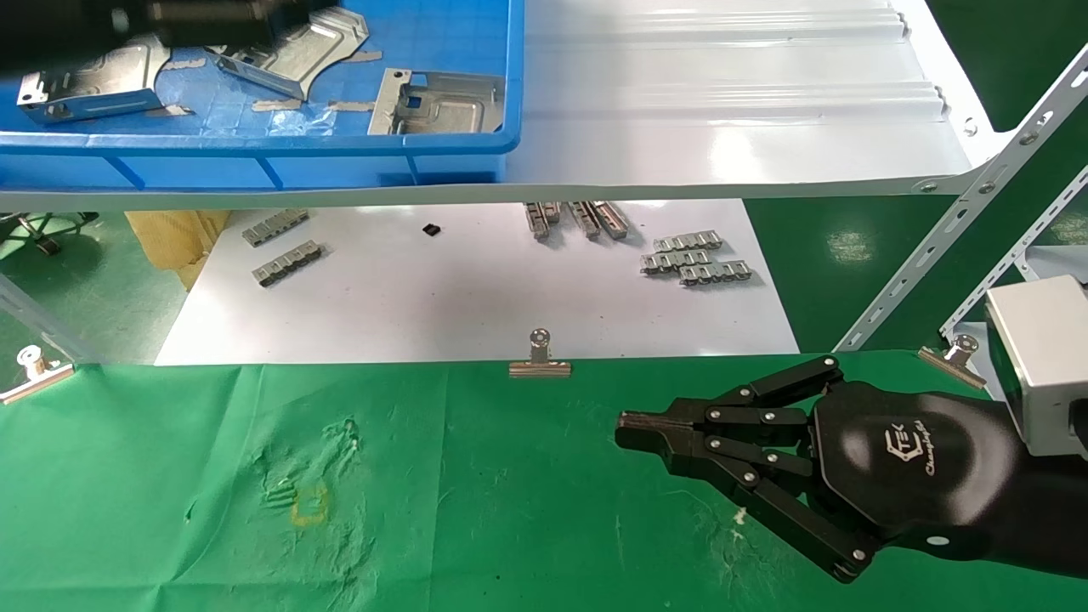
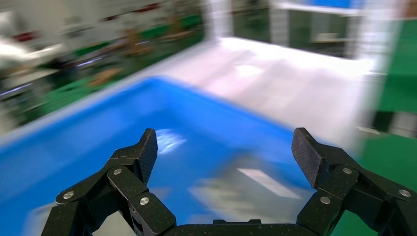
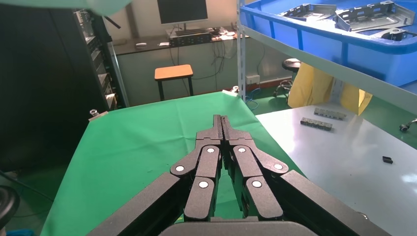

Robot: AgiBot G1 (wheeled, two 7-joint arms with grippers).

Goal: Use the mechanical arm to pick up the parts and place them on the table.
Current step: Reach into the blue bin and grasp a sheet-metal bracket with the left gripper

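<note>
Green cloth covers the table (image 1: pixel 170 476) nearest me, and my right gripper (image 1: pixel 629 429) hangs high over it with its fingers pressed together, holding nothing. Beyond its far edge I see binder clips (image 1: pixel 540 355), then a white board (image 1: pixel 476 289) strewn with small grey strips (image 1: pixel 697 259). Farthest off, up on the white shelf (image 1: pixel 722 102), my left gripper (image 2: pixel 223 152) hovers spread wide over the blue bin (image 1: pixel 255 157), where the parts (image 1: pixel 442 104) lie.
</note>
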